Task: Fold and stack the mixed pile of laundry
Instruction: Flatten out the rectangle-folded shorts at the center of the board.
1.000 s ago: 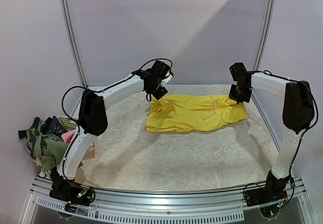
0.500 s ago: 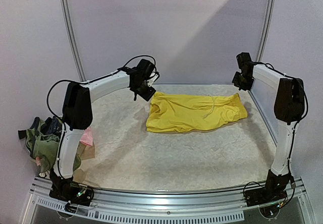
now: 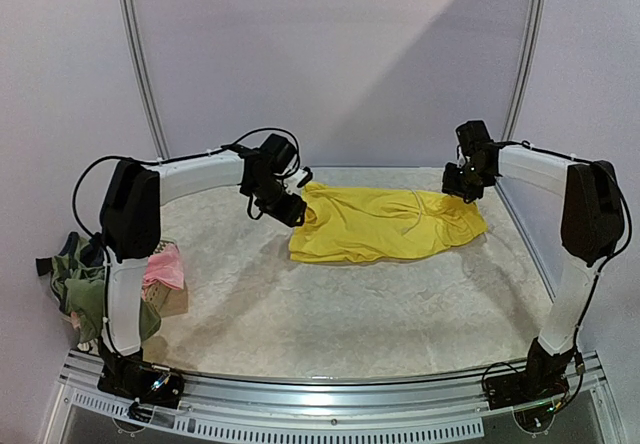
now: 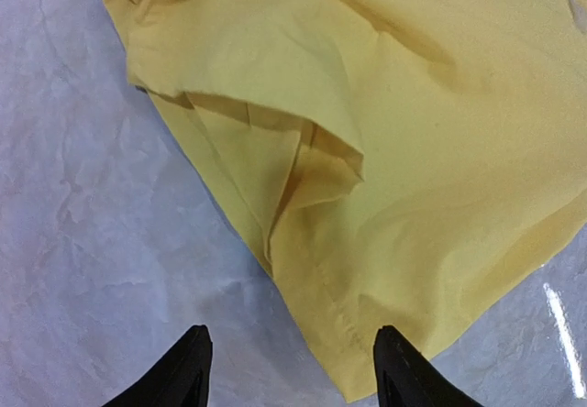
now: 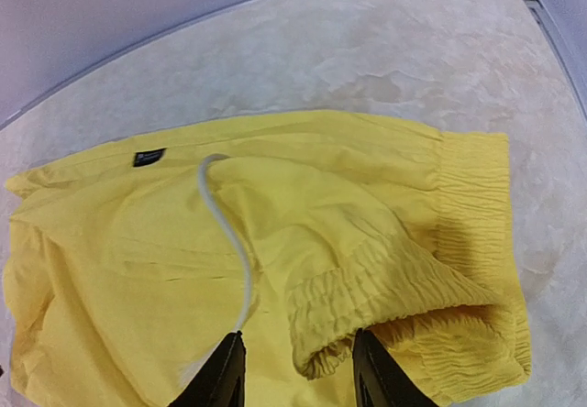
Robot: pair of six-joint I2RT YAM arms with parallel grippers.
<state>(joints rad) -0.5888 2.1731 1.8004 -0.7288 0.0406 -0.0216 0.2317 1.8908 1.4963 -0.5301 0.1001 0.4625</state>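
The yellow drawstring shorts (image 3: 385,224) lie spread on the far part of the table, waistband to the right. My left gripper (image 3: 288,210) is open just above the shorts' left leg hem (image 4: 312,269), holding nothing. My right gripper (image 3: 462,186) is open over the elastic waistband (image 5: 404,279) and white drawstring (image 5: 225,233), empty. The rest of the laundry pile (image 3: 85,284), olive-green and dark pieces with a pink piece (image 3: 163,266), hangs at the table's left edge.
The pale table top (image 3: 350,314) is bounded by a back wall and two upright metal poles (image 3: 140,64). A metal rail (image 3: 330,399) runs along the near edge between the arm bases.
My left gripper has moved left and then down to the shorts' left hem. My right gripper lifted toward the back right, then came back down over the waistband. The shorts stay in the same area, but their right end is now folded inward.
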